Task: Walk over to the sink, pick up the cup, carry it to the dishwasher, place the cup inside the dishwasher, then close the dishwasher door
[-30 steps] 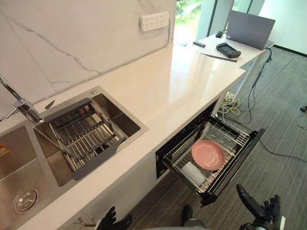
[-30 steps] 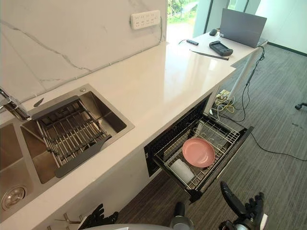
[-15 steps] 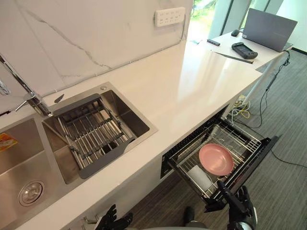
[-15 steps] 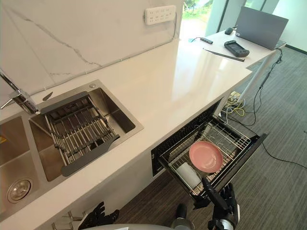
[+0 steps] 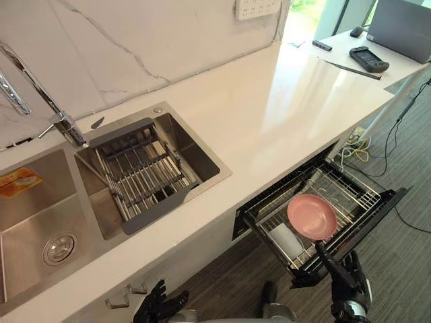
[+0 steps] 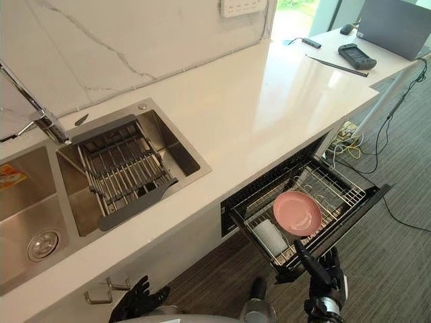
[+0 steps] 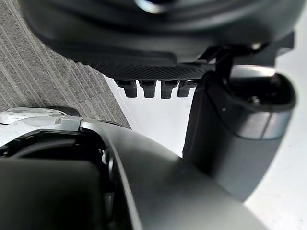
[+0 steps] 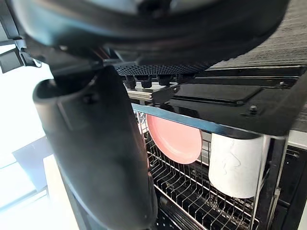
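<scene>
A white cup [image 5: 286, 240] lies on its side in the wire rack of the pulled-out dishwasher drawer [image 5: 377, 214], next to a pink plate [image 5: 312, 217]. The right wrist view has the same cup [image 8: 235, 165] and plate [image 8: 173, 139] just past my thumb [image 8: 96, 153]. My right hand [image 5: 345, 281] hangs open and empty by the drawer's near front corner, thumb pointing up at it. Low beside the cabinet front, my left hand [image 5: 158, 306] is open and holds nothing. The sink [image 5: 202, 155] holds a dark drain rack [image 5: 138, 178].
A faucet [image 5: 40, 101] stands behind the sink, and an orange item [image 5: 20, 182] lies in the left basin. A long white counter [image 5: 283, 101] runs to a table with a laptop [image 6: 394, 27] and a black controller [image 6: 355, 55]. Cables [image 5: 353, 145] trail on the carpet beyond the drawer.
The whole picture has shifted, so the camera moved and more of the left basin shows. My right hand has come closer to the drawer's front corner. Cup and plate lie as before.
</scene>
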